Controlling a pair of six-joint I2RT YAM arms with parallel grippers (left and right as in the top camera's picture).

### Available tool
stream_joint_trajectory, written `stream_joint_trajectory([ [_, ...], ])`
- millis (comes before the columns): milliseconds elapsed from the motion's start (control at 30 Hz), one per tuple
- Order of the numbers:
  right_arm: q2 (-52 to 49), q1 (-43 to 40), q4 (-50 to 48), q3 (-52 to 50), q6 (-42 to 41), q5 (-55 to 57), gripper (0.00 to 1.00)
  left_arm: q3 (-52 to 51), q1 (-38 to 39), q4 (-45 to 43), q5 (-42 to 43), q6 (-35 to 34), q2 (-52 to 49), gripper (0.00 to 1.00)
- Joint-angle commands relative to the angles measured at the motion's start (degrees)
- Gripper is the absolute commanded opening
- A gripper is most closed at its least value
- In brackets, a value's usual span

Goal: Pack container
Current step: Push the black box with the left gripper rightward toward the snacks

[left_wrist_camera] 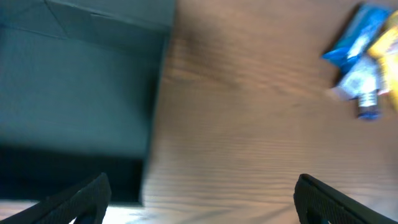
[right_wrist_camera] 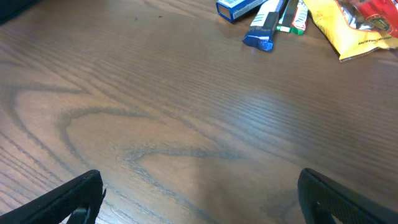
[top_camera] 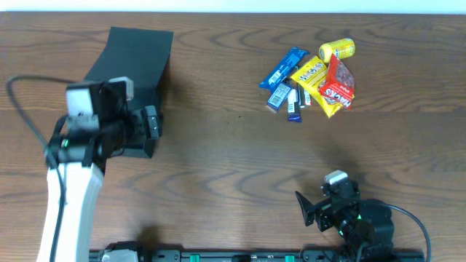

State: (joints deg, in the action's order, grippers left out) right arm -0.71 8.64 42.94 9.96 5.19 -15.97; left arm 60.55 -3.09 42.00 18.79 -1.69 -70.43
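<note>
Overhead, packing is not yet starting; left gripper point(left_wrist_camera: 202, 190), beside the container point(top_camera: 135, 51), and right gripper point(right_wrist_camera: 199, 186) are hanging spread-jawed and empty; the snack packets point(top_camera: 313, 80) are probably needing fetching next.

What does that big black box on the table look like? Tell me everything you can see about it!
The container is a big square box, matte black with a teal tint, seemingly cardboard. A flat flap with fold lines shows on top; open or closed, I cannot tell. It sits on the wooden table at the far left, well apart from the snack packets. The open left gripper is by its near edge, partly hiding it; whether they touch is unclear.
</note>
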Motion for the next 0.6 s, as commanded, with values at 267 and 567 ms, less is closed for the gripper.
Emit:
stream_joint_trajectory([
  [267,0.39,0.39,0.11,-0.20,0.00,0.13,0.99,1.95,0.76,-8.68,-8.79,9.44,-13.75,0.95],
  [567,0.39,0.39,0.11,-0.20,0.00,0.13,0.99,1.95,1.01,-10.75,-9.77,12.46,-23.28,1.00],
])
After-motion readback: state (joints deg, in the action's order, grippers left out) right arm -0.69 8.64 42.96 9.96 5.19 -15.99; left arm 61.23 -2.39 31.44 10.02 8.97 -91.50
